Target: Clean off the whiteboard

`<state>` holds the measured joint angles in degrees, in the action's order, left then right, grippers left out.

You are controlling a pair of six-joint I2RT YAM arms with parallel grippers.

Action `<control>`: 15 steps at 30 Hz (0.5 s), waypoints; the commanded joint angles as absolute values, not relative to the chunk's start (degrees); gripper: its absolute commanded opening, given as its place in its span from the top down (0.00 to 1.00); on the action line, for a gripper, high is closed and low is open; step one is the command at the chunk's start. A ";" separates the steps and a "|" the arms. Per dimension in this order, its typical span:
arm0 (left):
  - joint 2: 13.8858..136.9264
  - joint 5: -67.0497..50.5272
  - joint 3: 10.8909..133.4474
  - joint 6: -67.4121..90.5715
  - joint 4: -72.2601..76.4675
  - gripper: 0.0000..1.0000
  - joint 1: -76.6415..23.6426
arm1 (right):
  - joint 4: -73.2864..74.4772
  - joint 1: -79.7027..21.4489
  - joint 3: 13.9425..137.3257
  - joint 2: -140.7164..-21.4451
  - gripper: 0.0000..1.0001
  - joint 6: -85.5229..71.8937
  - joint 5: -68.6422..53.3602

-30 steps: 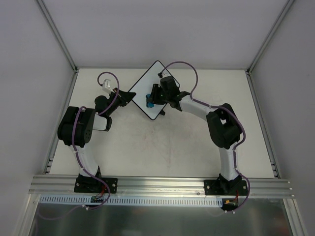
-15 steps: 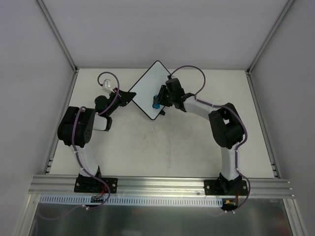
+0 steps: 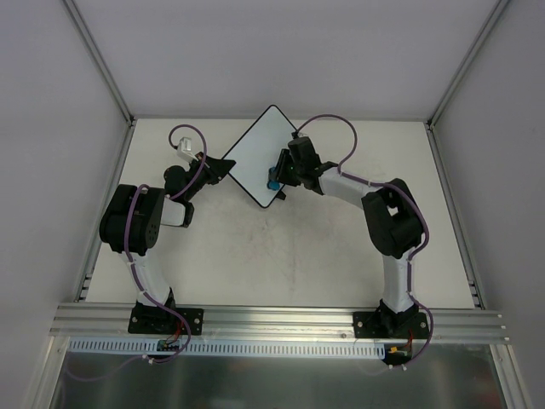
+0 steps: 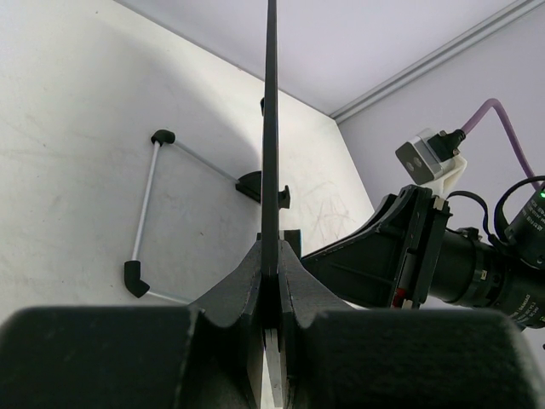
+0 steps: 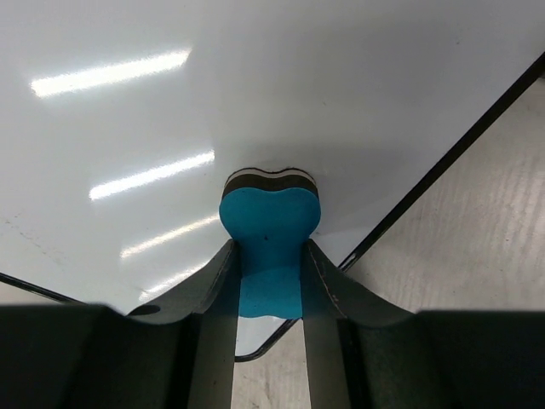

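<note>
The whiteboard is a white rounded board with a thin black rim, turned like a diamond at the back middle of the table. My left gripper is shut on its left corner; in the left wrist view the board's edge runs straight up from between my jaws. My right gripper is shut on a small blue eraser and presses it on the board's lower right part. In the right wrist view the blue eraser sits squeezed between my fingers against the glossy white board, near its black rim.
The white table is walled at the back and both sides. An aluminium rail runs along the near edge with both arm bases. In the left wrist view a thin wire stand with black ends lies on the table left of the board.
My right gripper has slid the blue eraser to the right and a little down across the board. The left gripper and the board have not moved.
</note>
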<state>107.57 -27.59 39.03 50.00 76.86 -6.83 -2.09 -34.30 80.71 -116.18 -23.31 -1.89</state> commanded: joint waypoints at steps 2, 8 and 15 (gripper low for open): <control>108.28 -30.67 38.06 48.07 87.80 1.00 -8.00 | 4.75 -34.28 80.15 -114.97 1.00 -18.11 1.23; 108.11 -30.50 37.88 47.90 87.80 1.00 -8.00 | 5.54 -34.19 81.65 -111.89 1.00 -13.80 3.95; 108.11 -30.50 37.71 47.90 87.80 1.00 -8.00 | 5.45 -34.01 85.51 -110.39 1.00 -8.53 6.33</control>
